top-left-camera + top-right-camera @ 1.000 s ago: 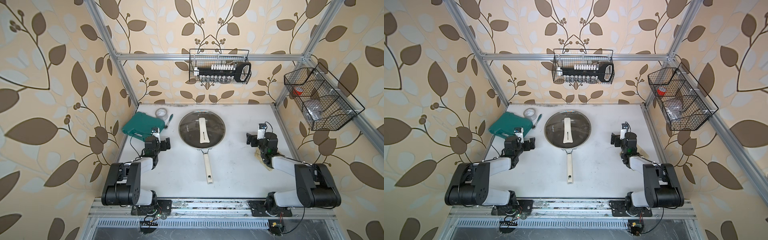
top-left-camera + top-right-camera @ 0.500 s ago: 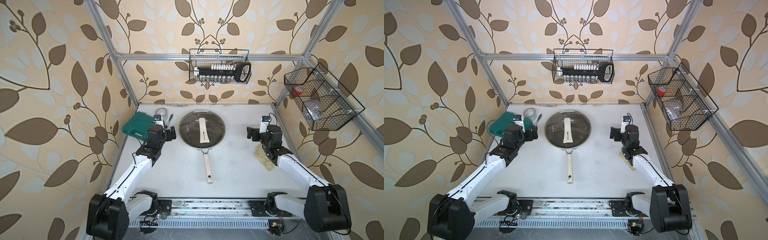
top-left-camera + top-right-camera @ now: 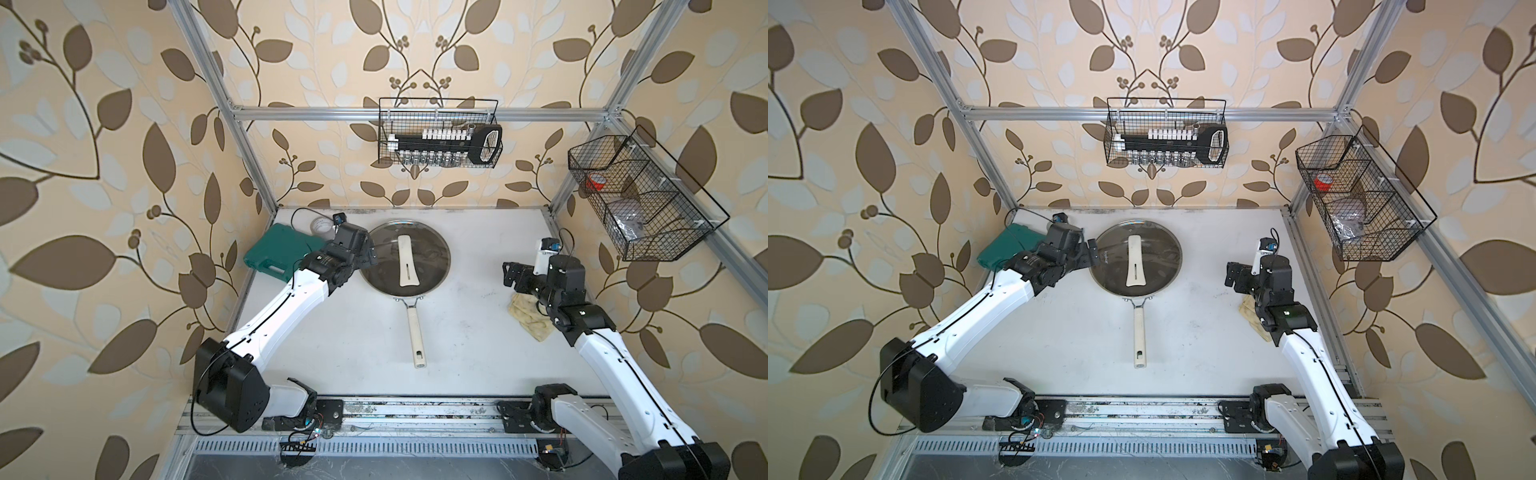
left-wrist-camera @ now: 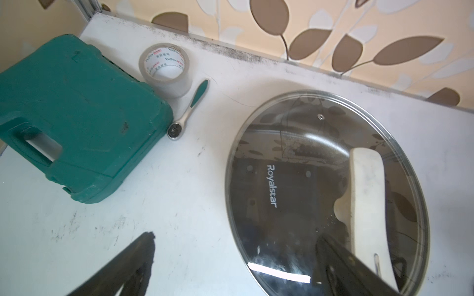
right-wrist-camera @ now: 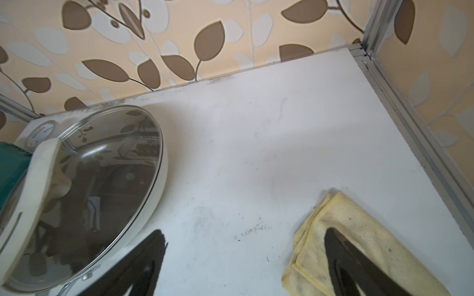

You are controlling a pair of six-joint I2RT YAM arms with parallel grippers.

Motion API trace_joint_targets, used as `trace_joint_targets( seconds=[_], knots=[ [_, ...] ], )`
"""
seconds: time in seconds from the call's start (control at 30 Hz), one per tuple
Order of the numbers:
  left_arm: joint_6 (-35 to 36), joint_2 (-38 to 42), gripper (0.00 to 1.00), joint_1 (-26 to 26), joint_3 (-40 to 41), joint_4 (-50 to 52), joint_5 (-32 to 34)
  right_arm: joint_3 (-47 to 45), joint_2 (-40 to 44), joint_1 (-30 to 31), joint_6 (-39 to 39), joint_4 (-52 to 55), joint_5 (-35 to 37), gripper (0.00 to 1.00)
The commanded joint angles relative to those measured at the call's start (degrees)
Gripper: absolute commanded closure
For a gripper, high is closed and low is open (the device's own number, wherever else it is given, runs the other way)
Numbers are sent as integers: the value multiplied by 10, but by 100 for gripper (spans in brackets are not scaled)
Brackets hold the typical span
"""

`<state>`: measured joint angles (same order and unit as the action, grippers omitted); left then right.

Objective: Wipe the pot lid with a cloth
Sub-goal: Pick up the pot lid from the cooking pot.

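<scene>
The left arm extends forward over the counter [image 3: 469, 332]. The left end effector [image 3: 368, 254], released and empty, hovers at the left rim of the pot lid [image 3: 430, 259], which sits on the frying pan [image 3: 416, 332]. The right arm reaches forward. The right end effector [image 3: 512, 276] is released, and the cloth [image 3: 525, 318] lies folded just beneath and behind it.

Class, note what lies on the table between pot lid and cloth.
Nothing: pot lid and cloth are parted by bare, scuffed table, per the right wrist view.

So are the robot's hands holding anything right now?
No, nothing. The left gripper is open by the pot lid, and the right gripper is open near the cloth.
</scene>
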<state>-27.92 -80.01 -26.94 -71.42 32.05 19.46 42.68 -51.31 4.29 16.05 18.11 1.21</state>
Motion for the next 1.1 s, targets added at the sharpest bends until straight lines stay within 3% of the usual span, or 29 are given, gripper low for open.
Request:
trace_joint_targets(
  seconds=[0.0,0.3,0.47,0.6,0.9,1.07],
  knots=[
    [-15,-54,1,-40,-71,60,36,10,27,6,4,55,-60,4],
    [-5,-221,1,-125,-251,142,77,9,64,42,-8,112,-119,4],
    [-9,-291,1,-133,-326,173,94,4,65,50,-1,113,-129,4],
    [-44,-322,2,-133,-356,183,70,1,61,50,0,106,-127,4],
    [-125,-428,16,-134,-520,322,89,14,53,50,-8,116,-132,4],
    [-146,-444,28,-128,-529,327,78,14,60,51,-11,121,-131,4]
  ],
)
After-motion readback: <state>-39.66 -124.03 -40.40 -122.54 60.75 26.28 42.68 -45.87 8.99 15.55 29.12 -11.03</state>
